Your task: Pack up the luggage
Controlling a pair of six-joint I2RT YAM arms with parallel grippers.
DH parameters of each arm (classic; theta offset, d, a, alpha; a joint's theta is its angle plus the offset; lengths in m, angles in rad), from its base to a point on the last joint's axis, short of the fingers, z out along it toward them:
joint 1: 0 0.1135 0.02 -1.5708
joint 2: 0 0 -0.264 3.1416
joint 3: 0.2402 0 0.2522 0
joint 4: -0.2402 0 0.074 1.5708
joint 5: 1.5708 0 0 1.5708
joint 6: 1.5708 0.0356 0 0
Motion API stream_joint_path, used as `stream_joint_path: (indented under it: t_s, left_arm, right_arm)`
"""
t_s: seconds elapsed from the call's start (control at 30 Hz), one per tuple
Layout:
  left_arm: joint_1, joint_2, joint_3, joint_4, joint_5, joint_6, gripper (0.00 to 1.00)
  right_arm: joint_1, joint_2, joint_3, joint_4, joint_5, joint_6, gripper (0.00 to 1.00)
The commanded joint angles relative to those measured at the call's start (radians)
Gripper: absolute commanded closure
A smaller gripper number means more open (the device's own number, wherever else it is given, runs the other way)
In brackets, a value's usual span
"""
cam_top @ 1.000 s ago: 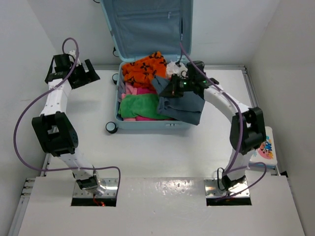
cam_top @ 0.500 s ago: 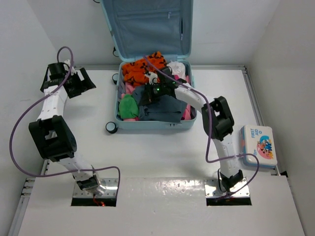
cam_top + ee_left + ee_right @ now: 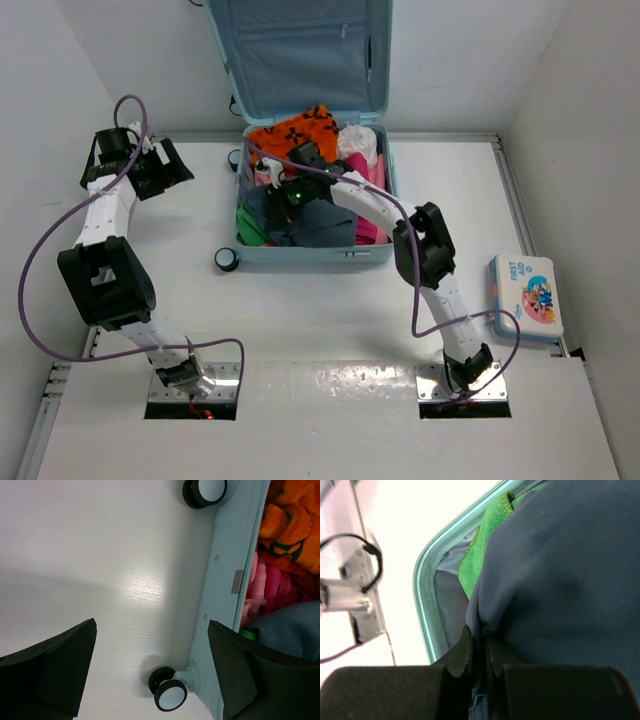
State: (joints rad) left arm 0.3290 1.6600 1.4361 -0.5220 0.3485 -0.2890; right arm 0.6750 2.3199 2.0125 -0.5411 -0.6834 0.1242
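Right gripper (image 3: 285,190) is inside the luggage (image 3: 310,256), low over the left half of the tub. We see its jaws pinched nearly closed on a fold of the dark blue garment (image 3: 322,222). In the right wrist view the right gripper (image 3: 479,642) has the cloth bunched between black fingers (image 3: 462,652). The garment (image 3: 560,580) is a matte, fine weave with a stitched seam. Just beside it is a green towel (image 3: 480,550), looped terry with a hemmed edge, pressed against the suitcase's aqua rim (image 3: 422,605).

The luggage lies open at the far middle of the white table (image 3: 320,330), with the lid propped up against the back wall. The lid has a light blue fabric lining. The shell (image 3: 225,580) is smooth hard plastic with long ribs and small rivets. It has black wheels with pale hubs (image 3: 170,695).

The tub is heaped with soft goods: fuzzy orange fabric with dark marks (image 3: 300,130) at the back, pink pieces (image 3: 372,228) on the right and the green towel (image 3: 248,232) at front left.

Left gripper (image 3: 178,165) is off to the left of the case, well apart from it, with jaws spread wide and nothing between them. In its wrist view the left gripper (image 3: 151,625) frames bare tabletop and the case's left wall.

A white and blue first-aid box (image 3: 527,295) sits at the right table edge, well apart from both grippers.
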Motion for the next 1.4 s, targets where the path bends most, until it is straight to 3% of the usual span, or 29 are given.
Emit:
stream_joint_path:
  t_s: [0.0, 0.17, 0.27, 0.3, 0.37, 0.47, 0.57, 0.6, 0.73, 0.83, 0.93, 0.97, 1.0, 1.07, 1.1, 1.13, 1.37]
  left_arm:
    - [0.010, -0.008, 0.018, 0.028, 0.015, -0.007, 0.06]
    - [0.001, 0.001, 0.018, 0.037, 0.015, -0.025, 0.06]
    - [-0.019, 0.001, 0.018, 0.037, 0.015, -0.035, 0.06]
    - [-0.019, 0.001, 0.018, 0.037, 0.006, -0.035, 0.06]
    - [-0.028, 0.010, 0.027, 0.037, 0.006, -0.035, 0.06]
    - [-0.039, 0.011, 0.037, 0.046, -0.012, -0.035, 0.06]
    - [-0.050, 0.011, 0.046, 0.047, -0.013, -0.035, 0.06]
    - [-0.050, 0.011, 0.046, 0.047, -0.013, -0.035, 0.06]
    - [-0.068, 0.011, 0.046, 0.066, -0.013, -0.035, 0.06]
    - [-0.077, 0.001, 0.046, 0.076, -0.003, -0.025, 0.06]
    - [-0.088, 0.001, 0.046, 0.085, -0.003, -0.025, 0.06]
    - [-0.097, 0.001, 0.046, 0.085, -0.003, -0.025, 0.06]
    - [-0.097, 0.001, 0.046, 0.085, -0.003, -0.025, 0.06]
    - [-0.097, 0.001, 0.046, 0.085, -0.003, -0.025, 0.06]
    - [-0.107, 0.001, 0.046, 0.085, -0.014, -0.025, 0.06]
    - [-0.107, 0.001, 0.046, 0.085, -0.014, -0.025, 0.06]
    - [-0.107, 0.001, 0.055, 0.085, -0.032, -0.006, 0.06]
  right_arm:
    - [0.028, 0.007, 0.014, -0.022, 0.014, -0.083, 1.00]
    - [-0.002, 0.059, 0.054, 0.033, 0.142, 0.000, 1.00]
    - [-0.014, 0.078, 0.054, 0.044, 0.162, 0.025, 0.79]
    - [-0.011, 0.079, 0.048, 0.049, 0.168, 0.034, 0.62]
    - [-0.006, 0.082, 0.040, 0.046, 0.173, 0.046, 0.45]
    - [-0.005, 0.056, 0.034, 0.040, 0.171, 0.040, 0.34]
    - [-0.011, -0.020, 0.022, 0.029, 0.162, 0.025, 0.30]
    - [-0.017, -0.040, 0.008, 0.026, 0.142, 0.028, 0.22]
    - [-0.072, -0.241, -0.078, 0.024, 0.099, 0.055, 0.20]
    - [-0.121, -0.428, -0.208, 0.047, 0.088, 0.022, 0.22]
    - [-0.158, -0.528, -0.348, 0.003, 0.099, -0.072, 0.41]
    - [-0.172, -0.550, -0.365, -0.038, 0.099, -0.095, 0.48]
    - [-0.175, -0.553, -0.398, -0.060, 0.100, -0.154, 0.64]
    - [-0.176, -0.566, -0.449, -0.137, 0.111, -0.213, 0.82]
    - [-0.176, -0.576, -0.513, -0.129, 0.129, -0.234, 0.95]
    - [-0.176, -0.576, -0.535, -0.129, 0.143, -0.241, 1.00]
    - [-0.150, -0.539, -0.604, -0.123, 0.145, -0.239, 1.00]
